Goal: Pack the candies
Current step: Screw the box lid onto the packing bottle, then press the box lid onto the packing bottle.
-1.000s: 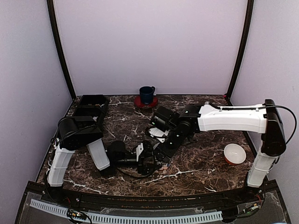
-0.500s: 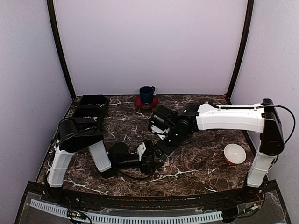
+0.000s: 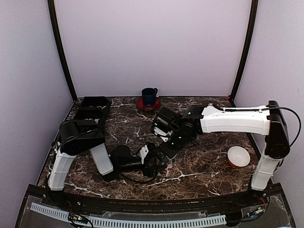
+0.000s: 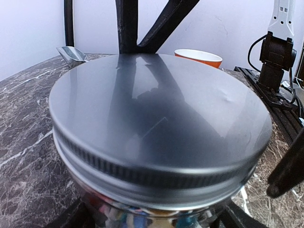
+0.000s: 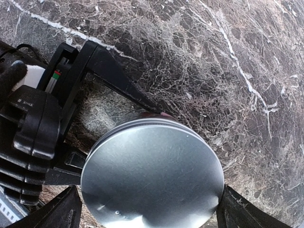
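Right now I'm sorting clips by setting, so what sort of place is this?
Most likely a robot test booth, not a kitchen: plain lilac walls close in a marble-patterned table, two robot arms are bolted at its near edge, and a few props sit out, like a mug and a bowl.

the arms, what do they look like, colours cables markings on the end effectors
Both mix white shells with black joints. The left arm has short white links; the right arm has one long boxy white link and a thin black cable looping past its shoulder. The left end effector is black with a white block, a small green-and-red mark and slim angular black fingers.
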